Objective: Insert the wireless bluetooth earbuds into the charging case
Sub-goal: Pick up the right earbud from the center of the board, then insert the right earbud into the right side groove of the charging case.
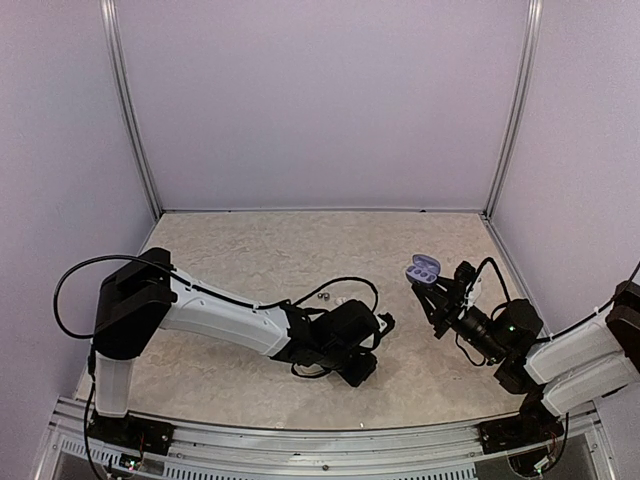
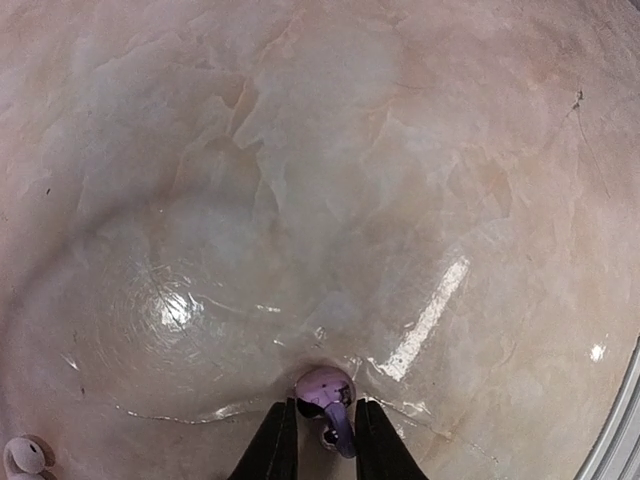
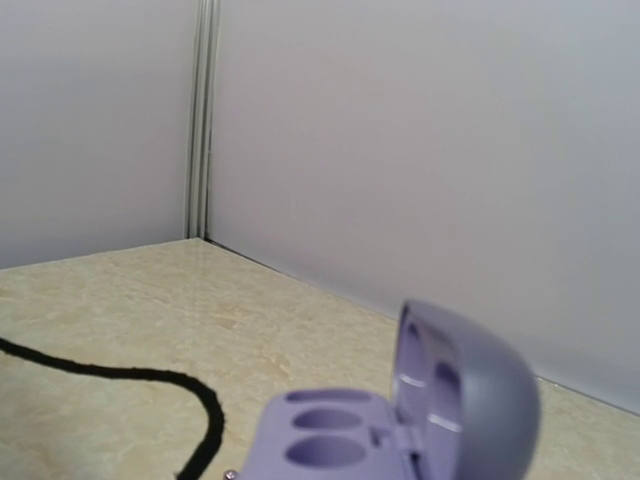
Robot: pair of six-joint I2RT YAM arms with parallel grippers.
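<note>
1. The lilac earbud (image 2: 325, 387) lies between the left gripper's (image 2: 323, 420) closing fingers, on the marbled table (image 2: 300, 150). A white earbud (image 2: 24, 457) lies off to one side.
2. The charging case (image 3: 340, 440) is open, sockets empty I think, and clamped in the right gripper (image 1: 430, 290), raised off the table.
3. Tip: line the bud up over one socket, go slow, and release only once it's seated.
4. The left arm is stretched low to mid-table. The right is bent, wrist tilted up.

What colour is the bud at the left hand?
The bud is pale purple, like the case; the left wrist view shows it best.
</note>
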